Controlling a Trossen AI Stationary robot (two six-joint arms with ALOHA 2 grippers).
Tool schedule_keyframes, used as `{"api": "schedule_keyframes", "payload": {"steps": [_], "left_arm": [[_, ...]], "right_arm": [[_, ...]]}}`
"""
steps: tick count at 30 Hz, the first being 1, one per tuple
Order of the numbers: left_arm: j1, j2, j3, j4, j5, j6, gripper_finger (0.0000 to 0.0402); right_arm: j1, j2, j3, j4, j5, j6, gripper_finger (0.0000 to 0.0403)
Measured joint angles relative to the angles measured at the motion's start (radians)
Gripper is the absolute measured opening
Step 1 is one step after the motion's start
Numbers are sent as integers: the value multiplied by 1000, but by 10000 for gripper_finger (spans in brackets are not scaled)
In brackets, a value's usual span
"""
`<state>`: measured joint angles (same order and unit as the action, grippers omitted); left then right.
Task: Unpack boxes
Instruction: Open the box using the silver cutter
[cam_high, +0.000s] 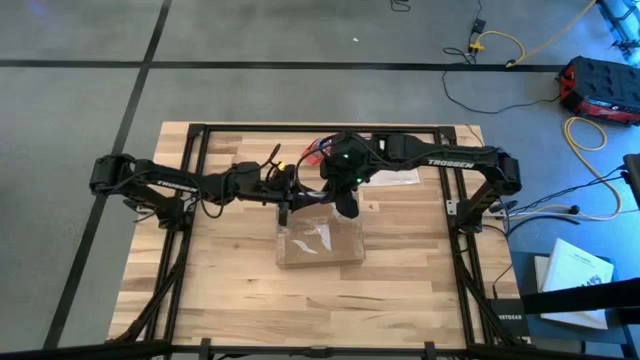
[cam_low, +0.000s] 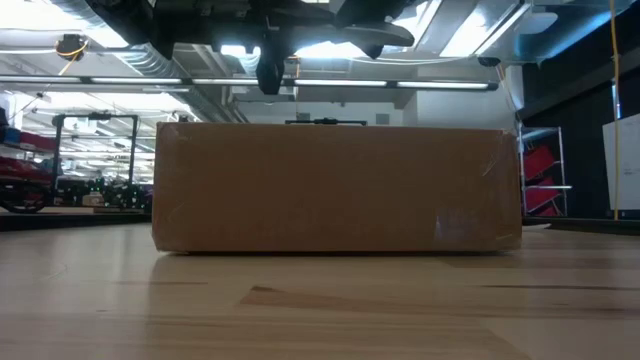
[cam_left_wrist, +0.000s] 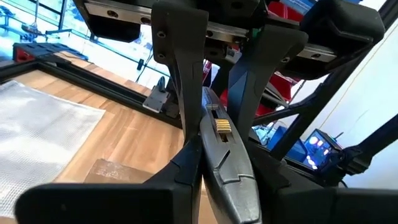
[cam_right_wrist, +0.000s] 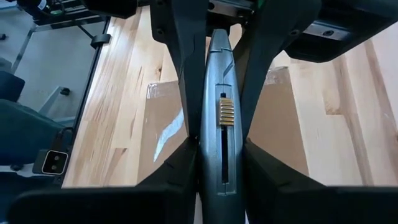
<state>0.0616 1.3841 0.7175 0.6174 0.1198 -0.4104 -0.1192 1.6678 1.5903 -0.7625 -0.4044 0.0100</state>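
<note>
Brown cardboard, shallow, flaps down and sealed with shiny clear tape: the box (cam_high: 320, 243) sits flat near the middle of the pale wooden desk (cam_high: 220, 290), long side toward the low camera. Both arms reach in over its far edge. Left gripper (cam_high: 287, 205) has its jaws clamped on a grey utility knife with a yellow ribbed slider (cam_left_wrist: 221, 149). Right gripper (cam_high: 345, 205) is likewise clenched on a grey knife body. It is one tool shared between them. A crinkled silvery plastic bag (cam_left_wrist: 37, 130) lies on the desk beyond the box. Box reads as unopened. Judgement: the step is readying the cutter. Do it well by settling a firm grip in one hand only, then running the blade shallowly along the top tape seam while the other arm steadies the box.
</note>
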Motion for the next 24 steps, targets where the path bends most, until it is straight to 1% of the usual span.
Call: {"api": "schedule_keyframes", "payload": {"steps": [2, 4, 5, 10, 16, 24], "left_arm": [[-1, -1, 3, -24, 24, 17, 117], [-3, -3, 4, -35, 21, 51, 156], [-3, -4, 1, -52, 5, 64, 172], [11, -3, 0, -89, -57, 113, 223], [25, -4, 2, -148, -64, 102, 233], [8, -1, -3, -134, -78, 63, 234]], "right_arm": [[2, 1, -1, -6, -15, -18, 64], [3, 1, -1, -29, -24, -16, 64], [3, 1, -1, -60, -35, -13, 64], [10, -3, -2, -90, 6, -17, 64], [19, -12, -2, -108, 49, -18, 64], [23, -24, -1, -106, 128, -1, 64]]}}
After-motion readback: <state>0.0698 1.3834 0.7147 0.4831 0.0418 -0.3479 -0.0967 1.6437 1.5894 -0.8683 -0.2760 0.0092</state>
